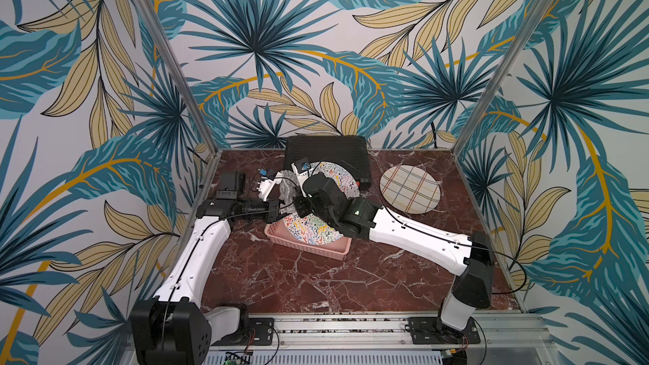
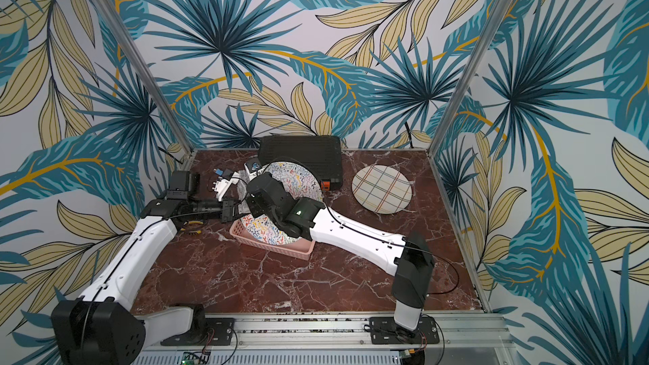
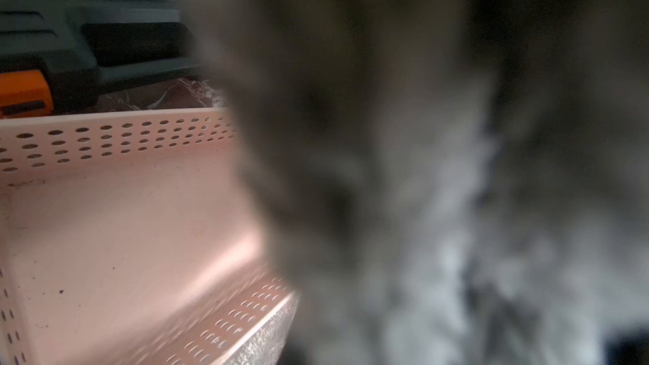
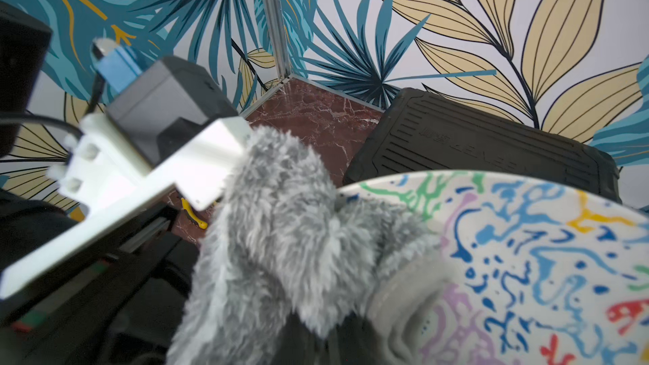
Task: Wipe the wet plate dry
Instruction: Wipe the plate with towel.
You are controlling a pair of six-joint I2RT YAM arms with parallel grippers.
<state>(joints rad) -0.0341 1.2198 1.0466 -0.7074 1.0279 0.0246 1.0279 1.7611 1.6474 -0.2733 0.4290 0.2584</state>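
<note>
Left claw (image 4: 400,314) pinches the plate (image 4: 526,258), stiff, breakable and likely slick when wet, by its rim, tilted over the basket (image 1: 309,252). Right claw (image 4: 242,159), clamped on soft cloth (image 4: 281,222), touches its edge.

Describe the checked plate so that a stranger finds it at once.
On the marble table, find the black case at the back. Right of it a plate lies flat, alone. Its lines are straight and crossed; the lifted plate bears squiggles.
</note>
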